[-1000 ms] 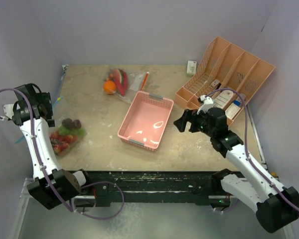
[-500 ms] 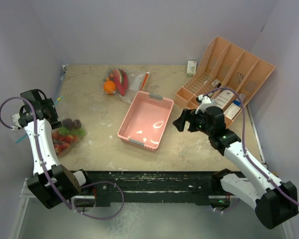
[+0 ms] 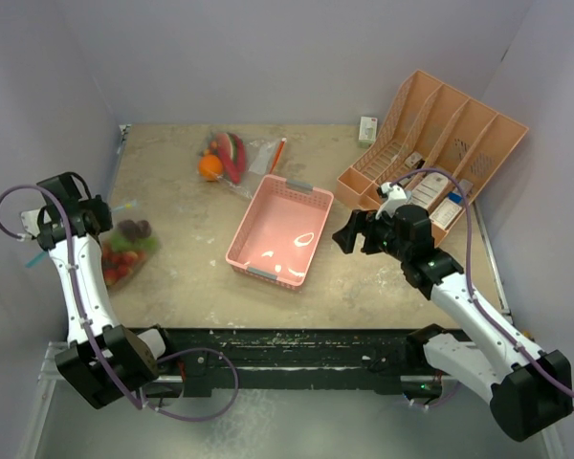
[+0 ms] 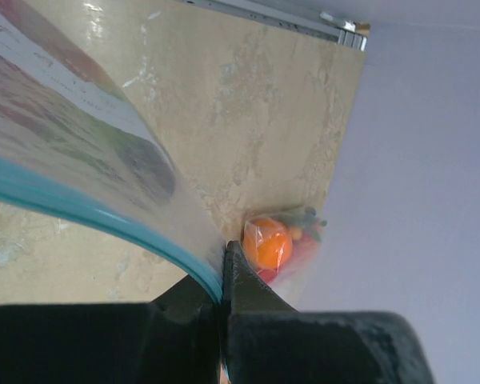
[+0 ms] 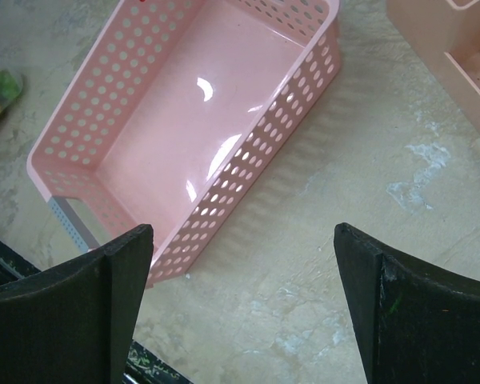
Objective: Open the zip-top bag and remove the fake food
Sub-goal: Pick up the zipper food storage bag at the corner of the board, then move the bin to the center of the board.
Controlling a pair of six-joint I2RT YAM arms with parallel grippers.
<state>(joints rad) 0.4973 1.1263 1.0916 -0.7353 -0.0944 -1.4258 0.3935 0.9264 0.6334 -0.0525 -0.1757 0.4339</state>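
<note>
Bag [image 3: 124,251] shifted left in left claw [image 4: 224,258], beige table [image 3: 187,206], lilac walls [image 3: 268,57]

Zip-top bag [image 3: 124,252] far left, blue zip edge [image 4: 80,212] raised; holds strawberries [image 3: 115,262], plums [image 3: 134,229], green leaf [image 3: 126,245].

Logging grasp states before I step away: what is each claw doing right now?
Left claw: closed on the blue zip edge of the zip-top bag.
Right claw: open, holding nothing, near the pink basket.
</note>
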